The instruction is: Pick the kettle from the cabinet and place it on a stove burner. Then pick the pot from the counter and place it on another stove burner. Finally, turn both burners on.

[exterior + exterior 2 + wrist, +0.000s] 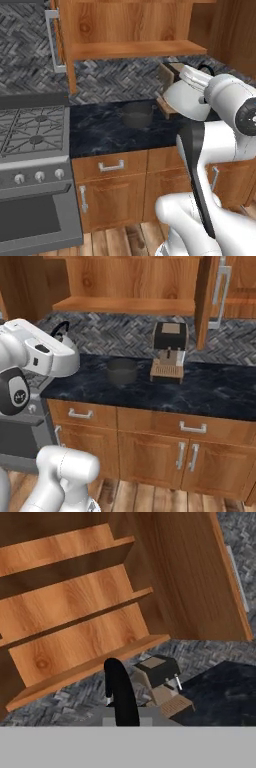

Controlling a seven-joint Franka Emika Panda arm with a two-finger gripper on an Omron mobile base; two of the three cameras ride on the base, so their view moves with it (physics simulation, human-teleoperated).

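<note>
White arm holds kettle (187, 99) above counter (115, 132).

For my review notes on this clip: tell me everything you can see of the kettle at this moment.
The kettle is a small silvery-white dome with a smooth, metallic-looking shell and a thin black arched handle. It is out of the cabinet, held in the air above the black counter, to the right of the dark pot and in front of a small boxy appliance. The gripper is shut on the handle, which the hand view shows rising close to the camera. The arm covers part of the body; I cannot make out the spout.
</note>
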